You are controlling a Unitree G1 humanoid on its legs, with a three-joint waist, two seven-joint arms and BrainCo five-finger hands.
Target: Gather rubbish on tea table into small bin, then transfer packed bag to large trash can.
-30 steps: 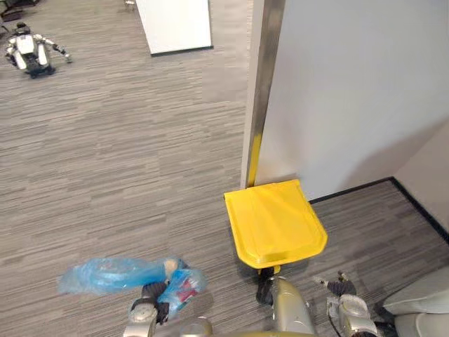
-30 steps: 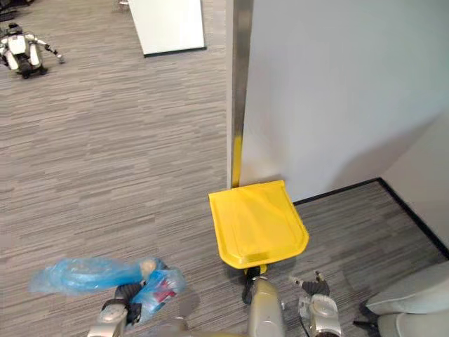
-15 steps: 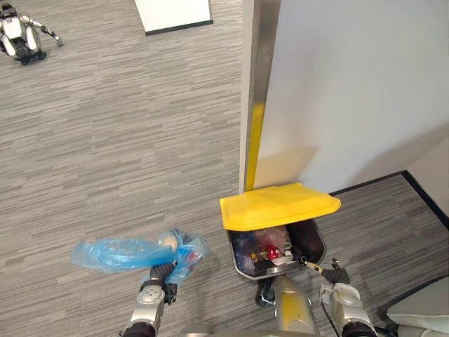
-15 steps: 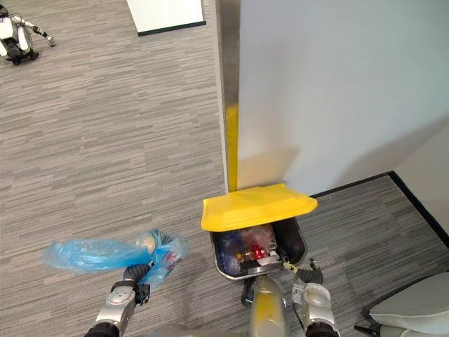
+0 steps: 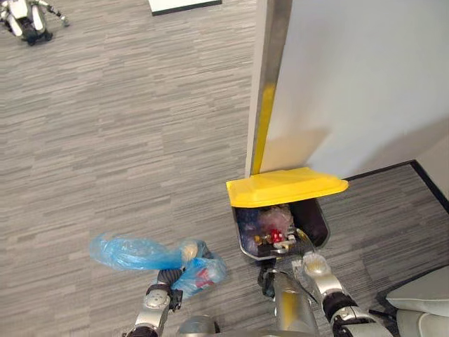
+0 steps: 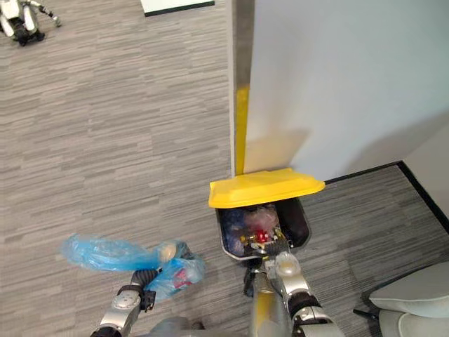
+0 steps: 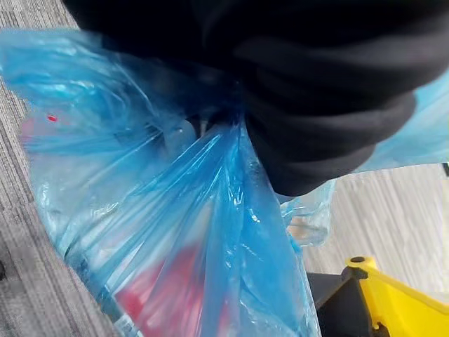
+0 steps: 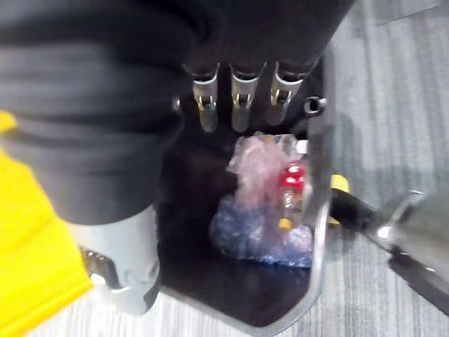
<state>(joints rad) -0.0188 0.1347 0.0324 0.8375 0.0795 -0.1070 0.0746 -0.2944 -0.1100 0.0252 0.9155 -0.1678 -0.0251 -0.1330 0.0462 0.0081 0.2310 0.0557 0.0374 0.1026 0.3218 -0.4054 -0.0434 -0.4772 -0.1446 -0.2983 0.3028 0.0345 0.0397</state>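
The table part of the job looks finished, judging by what is in hand: the rubbish is packed in a blue bag [image 5: 188,269] that hangs from the left hand [image 5: 156,300], above the floor and to the left of the trash can [image 5: 319,226]. In the left wrist view the bag's gathered neck runs up into the hand under the dark cover. The fingers themselves are mostly hidden, but they seem closed round that neck, since the bag's weight hangs from it.

The trash can's yellow lid [image 5: 286,187] stands raised, so the mouth is open. Inside lies earlier rubbish [image 8: 263,203], pale plastic and something red. The right hand [image 5: 311,264] hovers at the near rim, and its fingers [image 8: 239,105] hang straight and relaxed over the opening, holding nothing.

What is left is the last step. The bag has to swing across to the right, over the rim and under the lid, and then be let go. The gap under the lid looks the tight spot.

The floor [image 5: 105,140] is grey striped carpet. The can sits in a corner against a white wall [image 5: 365,70], beside a metal post [image 5: 269,49] with a yellow strip. Far off, another small robot [image 5: 24,15] lies on the carpet.
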